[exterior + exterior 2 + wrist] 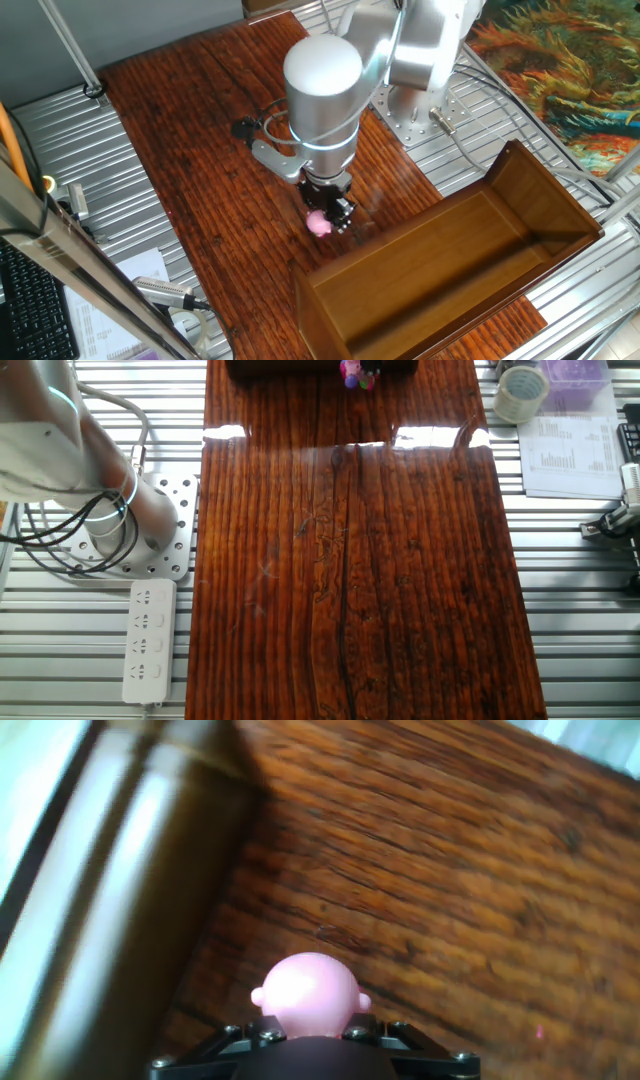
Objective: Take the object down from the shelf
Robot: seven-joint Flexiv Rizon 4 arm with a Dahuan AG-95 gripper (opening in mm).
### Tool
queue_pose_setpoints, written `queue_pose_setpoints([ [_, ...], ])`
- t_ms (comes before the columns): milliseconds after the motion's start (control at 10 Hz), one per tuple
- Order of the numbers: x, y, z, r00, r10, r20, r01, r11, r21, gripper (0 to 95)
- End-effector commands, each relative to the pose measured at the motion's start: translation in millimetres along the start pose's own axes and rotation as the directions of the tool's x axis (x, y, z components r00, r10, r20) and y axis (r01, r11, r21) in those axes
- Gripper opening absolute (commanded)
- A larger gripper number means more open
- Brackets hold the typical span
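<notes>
Carrying step, by the look of it: gripper point(330, 218) pinching the pink object point(318, 223), off the shelf point(520, 180) and above the tabletop point(200, 130), just beside the shelf's wall, toward the table's middle. Next, probably: lowering to bare wood, then releasing. Hand view: object point(305, 990) clamped, tabletop grain beneath. Other fixed view: only a glimpse of the object point(352, 374) at the table's far edge.
</notes>
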State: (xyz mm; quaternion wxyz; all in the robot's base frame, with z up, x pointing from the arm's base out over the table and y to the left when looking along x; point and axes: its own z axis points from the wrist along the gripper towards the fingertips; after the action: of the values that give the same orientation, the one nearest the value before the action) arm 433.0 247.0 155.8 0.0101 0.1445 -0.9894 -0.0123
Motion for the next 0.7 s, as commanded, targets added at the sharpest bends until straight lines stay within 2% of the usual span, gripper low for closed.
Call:
queue_pose_setpoints([
  [100,-2.9,-24.8,-3.2,1.0,0.031,-0.004,-0.031,1.0,0.006,0.0],
  [400,-9.3,-66.9,-3.3,1.0,-0.015,-0.001,0.015,1.0,0.003,0.0],
  [700,-10.9,-117.0,-4.0,0.997,-0.074,-0.008,0.074,0.997,0.01,0.0],
])
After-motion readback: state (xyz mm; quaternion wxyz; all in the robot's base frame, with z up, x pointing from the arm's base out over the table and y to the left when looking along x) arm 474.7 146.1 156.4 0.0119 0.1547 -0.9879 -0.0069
